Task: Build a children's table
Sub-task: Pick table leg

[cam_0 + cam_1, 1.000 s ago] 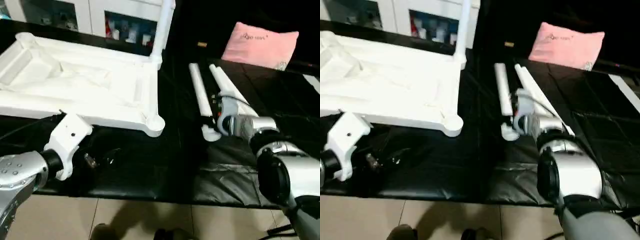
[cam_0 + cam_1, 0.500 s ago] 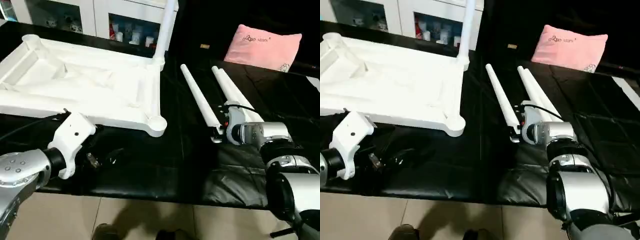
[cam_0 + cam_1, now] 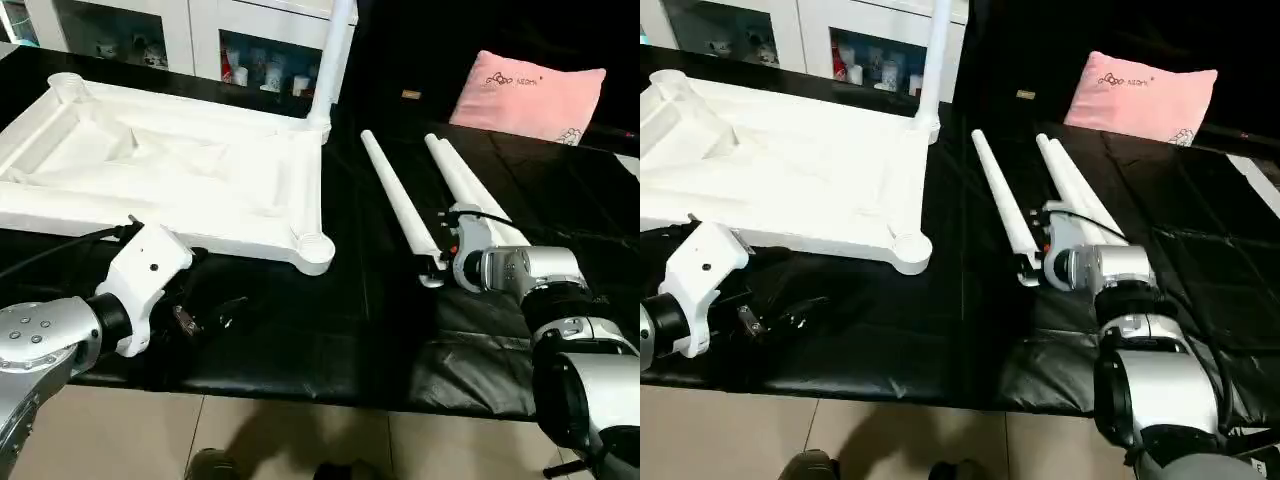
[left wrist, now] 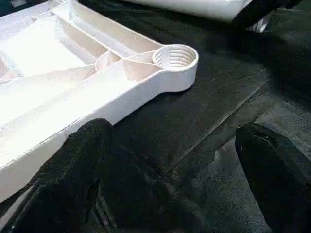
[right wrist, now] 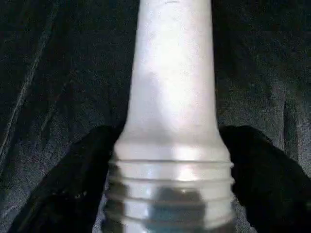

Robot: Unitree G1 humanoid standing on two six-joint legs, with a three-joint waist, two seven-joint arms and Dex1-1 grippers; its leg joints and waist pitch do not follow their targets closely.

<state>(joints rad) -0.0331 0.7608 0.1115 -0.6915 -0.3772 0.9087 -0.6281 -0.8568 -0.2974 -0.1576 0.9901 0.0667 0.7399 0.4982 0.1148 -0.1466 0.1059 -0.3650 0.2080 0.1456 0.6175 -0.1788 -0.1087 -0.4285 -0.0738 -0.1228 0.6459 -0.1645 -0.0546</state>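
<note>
Lying upside down on the black tabletop (image 3: 300, 340), the white table (image 3: 170, 170) is showing its ribs, with one leg (image 3: 335, 50) already standing in a far corner and the near corner hole (image 4: 175, 57) waiting empty. Spreading wide around the screw end of a loose leg (image 3: 400, 200) lying just beside another leg (image 3: 455, 175), likely getting ready to pick it up: the right claw (image 5: 170, 136). Hanging wide and holding nothing by the table's near edge, maybe for steadying it: the left claw (image 4: 175, 133).
</note>
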